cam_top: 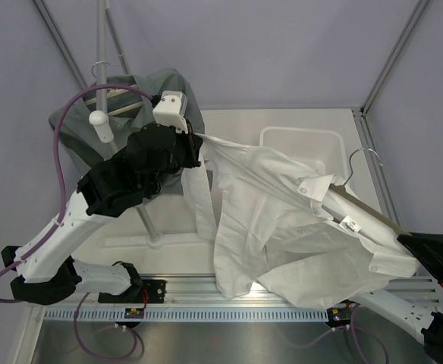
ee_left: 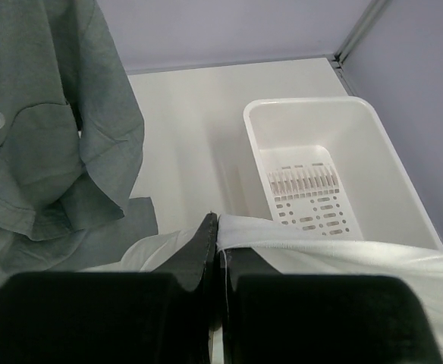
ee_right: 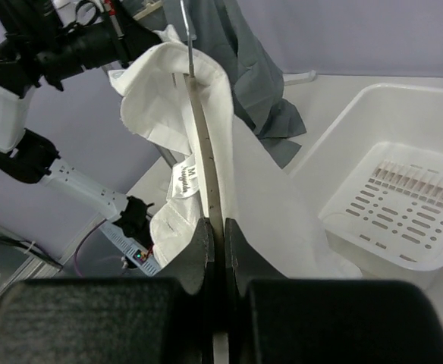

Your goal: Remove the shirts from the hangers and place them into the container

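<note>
The white shirt point(cam_top: 282, 220) hangs spread between both arms, still draped over a light-wood hanger point(cam_top: 358, 216) whose metal hook point(cam_top: 362, 155) points toward the back. My left gripper point(cam_top: 198, 141) is shut on the shirt's edge point(ee_left: 282, 243), just left of the container point(cam_top: 297, 133). My right gripper point(cam_top: 410, 241) is shut on the hanger's wooden bar point(ee_right: 202, 144), with the collar and label beside it. The grey-green shirt point(cam_top: 73, 129) hangs on its own hanger point(cam_top: 119, 95) at the back left. The container point(ee_left: 403, 189) holds nothing.
A grey metal pole point(cam_top: 123, 152) with a white knob point(cam_top: 100, 119) rises at the left, close to my left arm. Frame posts stand at the back corners. The white shirt's lower part lies over the aluminium rail point(cam_top: 176, 288) at the near edge.
</note>
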Controlling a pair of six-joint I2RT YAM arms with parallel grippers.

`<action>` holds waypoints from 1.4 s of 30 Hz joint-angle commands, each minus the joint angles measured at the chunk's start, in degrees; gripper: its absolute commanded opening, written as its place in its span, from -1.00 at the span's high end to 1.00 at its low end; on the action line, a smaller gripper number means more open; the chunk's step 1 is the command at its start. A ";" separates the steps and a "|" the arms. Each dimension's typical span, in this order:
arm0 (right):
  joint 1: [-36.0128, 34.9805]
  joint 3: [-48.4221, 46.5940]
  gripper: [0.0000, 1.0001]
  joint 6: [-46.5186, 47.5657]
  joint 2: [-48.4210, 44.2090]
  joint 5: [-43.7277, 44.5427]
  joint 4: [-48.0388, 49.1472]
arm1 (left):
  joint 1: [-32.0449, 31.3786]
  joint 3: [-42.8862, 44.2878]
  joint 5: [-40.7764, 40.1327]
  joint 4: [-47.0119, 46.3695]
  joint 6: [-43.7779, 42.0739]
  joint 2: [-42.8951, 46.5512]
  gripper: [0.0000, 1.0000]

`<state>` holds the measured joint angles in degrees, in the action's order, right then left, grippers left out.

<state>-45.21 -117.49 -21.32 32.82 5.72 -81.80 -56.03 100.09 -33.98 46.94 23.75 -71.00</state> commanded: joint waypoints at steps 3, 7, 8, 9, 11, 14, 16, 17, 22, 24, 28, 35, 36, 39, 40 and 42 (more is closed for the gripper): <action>-0.67 6.70 1.00 -1.00 -8.03 -1.74 -0.04 | 9.01 -4.28 -11.15 2.04 -6.25 5.52 1.00; -0.67 17.08 1.00 -0.39 -5.50 -9.03 6.29 | 9.10 -8.59 4.32 -3.75 -6.17 9.12 0.87; -0.75 18.95 1.00 -0.21 -5.05 -10.01 8.91 | 9.01 -10.17 7.66 -5.26 -6.26 10.78 0.77; -0.76 21.84 1.00 -0.12 -4.52 -10.81 9.98 | 9.01 -10.79 14.22 -6.41 -6.52 11.49 0.64; -0.67 23.18 1.00 0.40 -1.89 -10.38 10.43 | 8.66 -11.32 19.45 -9.14 -8.53 12.81 0.20; -0.67 24.76 1.00 0.93 0.93 -11.16 11.83 | 8.31 -10.97 29.12 -11.07 -13.19 15.27 -0.16; -0.67 25.38 1.00 1.45 2.77 -13.00 12.63 | 8.13 -10.18 36.06 -10.91 -16.17 16.77 -0.29; -0.75 25.38 1.00 1.55 3.39 -13.45 13.41 | 8.22 -10.09 37.91 -10.99 -16.80 17.12 -0.37; -0.67 23.89 1.00 2.95 7.34 -19.93 16.75 | 8.13 -10.97 48.64 -12.57 -17.25 17.74 -0.49; -0.75 21.97 1.00 3.04 8.48 -21.96 18.78 | 8.13 -11.50 50.14 -13.53 -16.81 17.13 -0.51; -0.67 18.97 1.00 3.13 11.91 -26.88 21.06 | 7.78 -12.29 52.34 -14.24 -15.75 14.84 -0.54; -0.76 16.95 1.00 3.65 14.64 -30.50 23.61 | 4.88 -12.82 53.84 -12.58 -16.98 10.45 -0.54; -0.67 16.86 1.00 3.66 14.90 -30.76 23.88 | 4.62 -12.82 53.40 -12.22 -17.15 10.10 -0.54; -0.67 16.51 1.00 3.92 15.26 -31.47 24.32 | 3.47 -12.82 55.06 -11.52 -17.77 9.13 -0.54; -0.75 16.51 1.00 4.18 15.61 -31.47 24.32 | 2.86 -12.73 55.94 -11.60 -17.77 8.95 -0.54; -0.67 16.77 1.00 4.45 16.13 -31.47 24.58 | 2.24 -12.82 58.13 -12.13 -17.77 8.69 -0.53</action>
<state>-45.65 -98.61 -17.93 47.90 -23.49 -63.86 -52.42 87.20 18.57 36.32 7.20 -62.37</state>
